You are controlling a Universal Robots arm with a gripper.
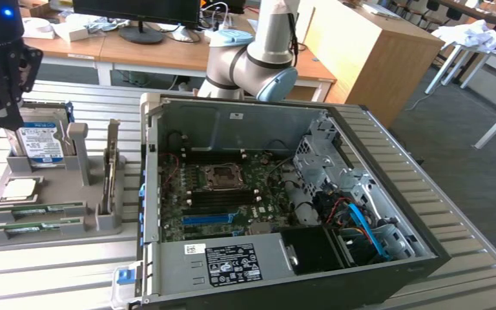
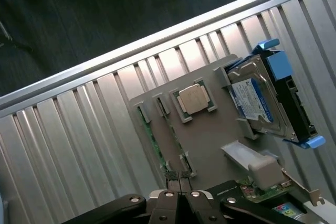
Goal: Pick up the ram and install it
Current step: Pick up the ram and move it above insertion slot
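Observation:
Two matching green ram sticks lie side by side in slots at the front of a grey holder tray (image 1: 50, 242), one (image 1: 37, 210) behind the other (image 1: 33, 227). In the wrist view both sticks show edge-on in their slots. My black gripper (image 1: 11, 123) hangs above the back of that tray, near the hard drive, well above the sticks. Its fingers (image 2: 178, 179) are pressed together with nothing between them. I cannot tell which stick is the one to handle. The open computer case (image 1: 230, 123) lies to the exterior view's right, with a blue expansion slot (image 1: 209, 218) on its motherboard.
The tray also carries a hard drive (image 1: 41, 142) in a blue bracket, a processor chip (image 1: 20, 188) and an upright card (image 1: 110, 174). The ribbed aluminium table (image 1: 59, 278) has an edge beside the tray (image 2: 157, 35). Desks and a monitor stand behind.

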